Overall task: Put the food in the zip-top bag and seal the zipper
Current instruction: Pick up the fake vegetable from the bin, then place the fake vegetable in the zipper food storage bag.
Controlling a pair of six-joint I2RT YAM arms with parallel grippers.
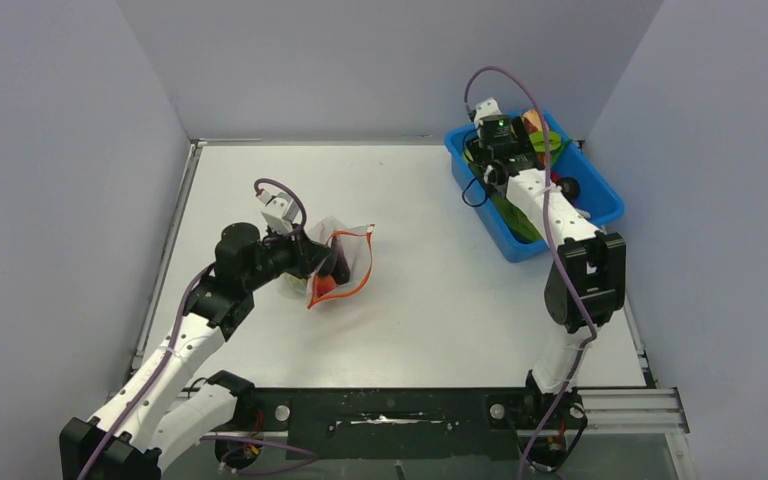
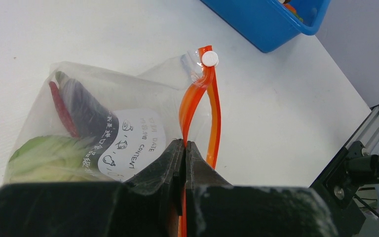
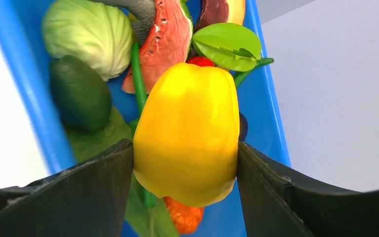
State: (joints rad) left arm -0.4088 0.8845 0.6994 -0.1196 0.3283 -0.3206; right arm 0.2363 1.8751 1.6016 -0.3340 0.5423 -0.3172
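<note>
1. The left hand (image 2: 184, 148), well above the surface (image 2: 103, 34), pinches the zipper (image 2: 216, 113). The zip-top bag (image 2: 79, 79) lies just ahead of it, holding a red chili (image 2: 61, 108) and an eggplant (image 2: 84, 111).
2. The right arm stretches far forward. The right hand (image 3: 185, 148) points down into the blue tub (image 3: 24, 84), clamping the yellow pepper (image 3: 187, 98) from both sides.

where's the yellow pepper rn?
Right wrist view: the yellow pepper is gripped by the right gripper, over the blue tub at the far right of the table.

Clear crinkly plastic zip-top bag (image 2: 103, 84), glossy orange-red zipper (image 2: 186, 111), glossy yellow pepper (image 3: 187, 133), matt black fingers (image 3: 94, 192) at its three and nine o'clock, shiny blue plastic tub (image 3: 24, 98), matt white table (image 1: 440, 280).
</note>
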